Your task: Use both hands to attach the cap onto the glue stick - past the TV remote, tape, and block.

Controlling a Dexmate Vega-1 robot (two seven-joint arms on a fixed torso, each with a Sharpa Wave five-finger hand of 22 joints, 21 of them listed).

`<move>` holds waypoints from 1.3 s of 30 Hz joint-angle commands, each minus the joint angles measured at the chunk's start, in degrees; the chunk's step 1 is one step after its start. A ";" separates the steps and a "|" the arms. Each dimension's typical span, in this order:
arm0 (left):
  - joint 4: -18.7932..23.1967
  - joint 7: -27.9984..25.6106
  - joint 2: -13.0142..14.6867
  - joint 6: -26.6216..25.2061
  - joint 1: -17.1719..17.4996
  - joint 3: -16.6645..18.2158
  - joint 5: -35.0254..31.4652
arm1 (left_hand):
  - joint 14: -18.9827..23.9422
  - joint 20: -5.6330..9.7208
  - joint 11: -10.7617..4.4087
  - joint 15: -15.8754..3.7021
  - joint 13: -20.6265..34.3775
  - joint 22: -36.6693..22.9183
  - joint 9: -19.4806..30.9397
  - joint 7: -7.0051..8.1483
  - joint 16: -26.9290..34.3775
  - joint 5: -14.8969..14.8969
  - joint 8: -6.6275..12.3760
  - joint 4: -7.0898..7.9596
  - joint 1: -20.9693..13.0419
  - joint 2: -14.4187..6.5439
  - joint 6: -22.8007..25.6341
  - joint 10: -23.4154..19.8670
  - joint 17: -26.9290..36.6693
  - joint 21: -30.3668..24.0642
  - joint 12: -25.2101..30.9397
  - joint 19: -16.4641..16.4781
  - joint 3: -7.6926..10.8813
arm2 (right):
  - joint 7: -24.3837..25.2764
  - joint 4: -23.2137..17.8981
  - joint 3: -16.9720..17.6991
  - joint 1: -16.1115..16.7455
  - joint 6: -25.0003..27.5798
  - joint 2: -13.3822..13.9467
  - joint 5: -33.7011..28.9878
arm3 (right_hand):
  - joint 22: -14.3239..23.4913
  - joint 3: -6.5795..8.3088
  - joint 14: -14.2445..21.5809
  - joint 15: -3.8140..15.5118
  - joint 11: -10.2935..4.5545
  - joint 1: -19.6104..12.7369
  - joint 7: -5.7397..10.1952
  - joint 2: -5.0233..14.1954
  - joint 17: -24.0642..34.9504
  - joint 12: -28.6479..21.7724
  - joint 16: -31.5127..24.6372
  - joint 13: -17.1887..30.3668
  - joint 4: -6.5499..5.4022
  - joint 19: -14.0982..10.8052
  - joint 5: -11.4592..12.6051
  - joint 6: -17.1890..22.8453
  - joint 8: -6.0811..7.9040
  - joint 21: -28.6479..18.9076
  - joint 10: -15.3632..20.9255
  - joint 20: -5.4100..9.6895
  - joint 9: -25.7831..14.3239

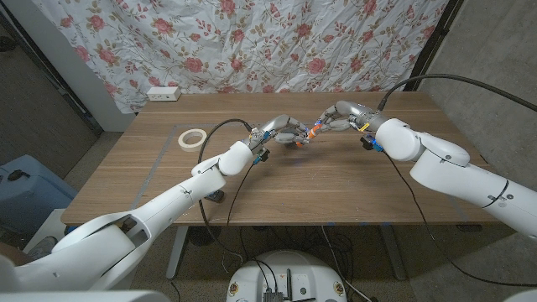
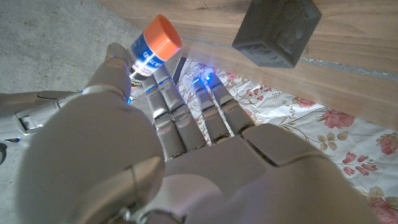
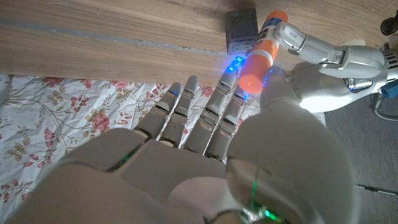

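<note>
The glue stick [image 3: 261,50], a white-and-blue labelled tube with an orange cap [image 3: 250,81] on one end and orange at the other, is hanging tilted above the table's middle, between my two hands, near a dark grey block [image 2: 277,31].

Desk and backdrop
A wooden desk [image 1: 352,180] stood before a rose-print cloth [image 1: 252,42]; a white power strip [image 1: 164,94] lay at its far left edge.
</note>
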State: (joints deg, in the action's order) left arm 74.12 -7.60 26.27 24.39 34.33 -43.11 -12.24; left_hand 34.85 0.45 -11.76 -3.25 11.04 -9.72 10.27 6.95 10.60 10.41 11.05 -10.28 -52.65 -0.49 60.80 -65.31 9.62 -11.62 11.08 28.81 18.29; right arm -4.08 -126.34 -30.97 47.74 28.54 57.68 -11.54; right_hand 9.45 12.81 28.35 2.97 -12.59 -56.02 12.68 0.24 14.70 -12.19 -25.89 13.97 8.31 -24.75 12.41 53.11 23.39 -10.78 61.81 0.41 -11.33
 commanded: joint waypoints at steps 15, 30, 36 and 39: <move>0.49 -0.86 0.21 -0.26 0.72 0.27 -0.25 | 1.48 0.56 -0.47 -7.87 0.06 -0.22 0.95 -2.30 0.45 0.30 1.03 0.60 -1.47 -2.19 3.53 -2.69 0.16 0.20 0.57 0.79 1.39 | 0.49 -0.23 -0.05 0.25 0.49 -0.81 -0.85 | 0.16 -0.69 0.05 7.08 0.06 0.50 0.06 -0.57 -0.12 0.96 0.37 -0.09 -0.09 -0.36 0.01 -1.82 -1.10 -0.06 -2.77 -0.34 -0.14; 1.50 -0.88 0.76 -0.84 1.26 0.52 -0.32 | 1.74 0.62 -0.45 -7.88 0.03 -0.23 0.93 -2.22 0.37 0.27 0.93 0.62 -1.38 -2.04 3.59 -2.71 0.10 0.24 0.36 0.77 1.50 | -0.47 -0.27 0.37 0.10 -0.07 -0.39 -0.11 | 0.19 -2.11 -2.00 6.15 0.18 3.32 0.06 -3.13 -0.37 1.56 2.59 -0.55 -0.55 0.80 1.20 -6.79 -4.09 0.15 -8.21 -1.81 0.02; 1.10 -0.69 0.69 -0.72 1.04 0.50 -0.22 | 1.77 0.59 -0.46 -7.89 0.03 -0.23 0.93 -2.16 0.31 0.26 0.87 0.61 -1.36 -1.96 3.55 -2.65 0.08 0.25 0.25 0.78 1.55 | -1.32 -0.19 0.28 -0.29 -0.10 -0.15 0.22 | 0.19 -2.49 -3.37 5.18 0.25 4.05 0.04 -3.69 -0.22 1.68 3.43 -0.72 -0.64 1.35 1.95 -9.88 -5.66 0.17 -10.90 -2.35 0.02; 0.86 -0.59 0.63 -0.58 0.95 0.46 -0.12 | 1.72 0.59 -0.44 -8.00 0.03 -0.23 0.93 -2.13 0.27 0.26 0.85 0.57 -1.42 -1.92 3.54 -2.59 0.07 0.26 0.20 0.76 1.56 | -1.92 -0.07 0.33 -0.49 -0.29 0.08 0.60 | 0.19 -2.67 -4.28 4.73 0.28 4.48 0.02 -4.00 -0.20 1.62 4.01 -0.62 -0.70 1.84 2.33 -11.34 -6.40 0.23 -12.15 -2.47 0.01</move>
State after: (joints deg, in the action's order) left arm 75.36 -8.51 26.88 23.70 35.44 -42.66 -12.55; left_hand 36.15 0.83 -10.96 -3.58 10.81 -9.73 10.27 6.96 10.87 10.41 11.47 -10.52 -52.57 -0.58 60.81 -66.12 9.62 -11.62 11.23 29.19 18.53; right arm -4.36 -126.53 -30.79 47.87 28.58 57.12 -11.88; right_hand 9.45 10.44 24.90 2.64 -12.16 -52.09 12.73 -3.69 14.37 -10.57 -22.35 13.18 7.67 -23.30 14.20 42.64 17.40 -10.58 50.51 -1.87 -11.19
